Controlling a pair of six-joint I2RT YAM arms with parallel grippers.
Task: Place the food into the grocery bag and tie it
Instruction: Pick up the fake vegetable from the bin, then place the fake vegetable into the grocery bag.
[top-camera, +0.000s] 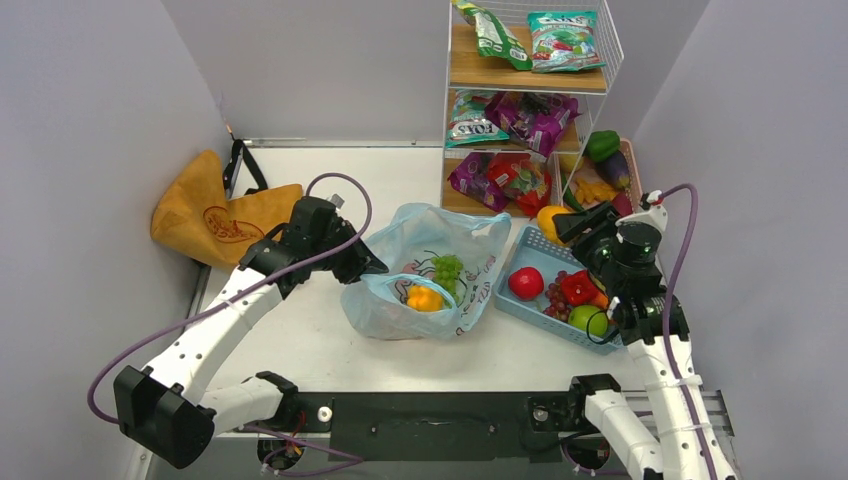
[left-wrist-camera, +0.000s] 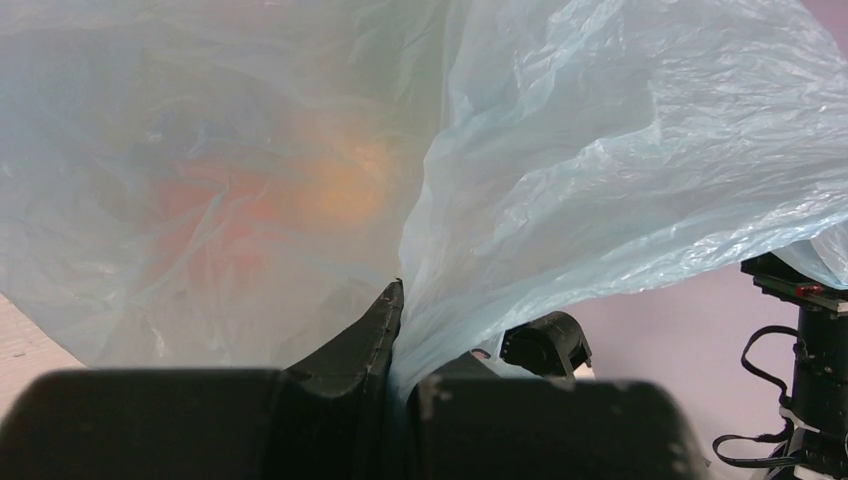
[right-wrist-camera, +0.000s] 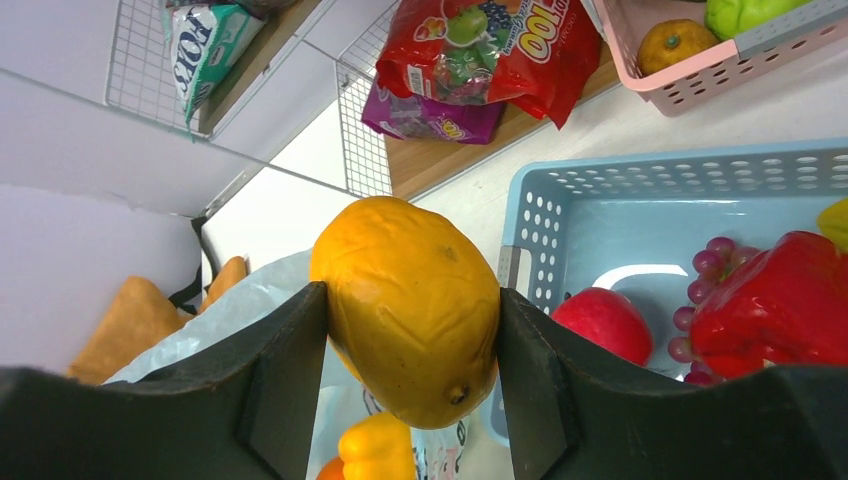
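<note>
Presently, light blue grocery bag (top-camera: 475, 250) lay open on counter (top-camera: 300, 340), green grapes (top-camera: 447, 266) and pepper (top-camera: 425, 298) inside, left fingers (left-wrist-camera: 370, 335) clenched on its edge; right fingers (right-wrist-camera: 285, 370) grasped yellow mango (right-wrist-camera: 410, 300) aloft between bag and blue basket (top-camera: 540, 255).

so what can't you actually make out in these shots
- Left wrist view: the grocery bag fills the frame; the food inside is only a red and an orange blur through the plastic.
- Top view: the left gripper has its fingertips hidden by its own wrist and the bag's edge.
- Right wrist view: the mango in the right gripper covers much of the bag; the yellow pepper is cut by the bottom edge.
</note>
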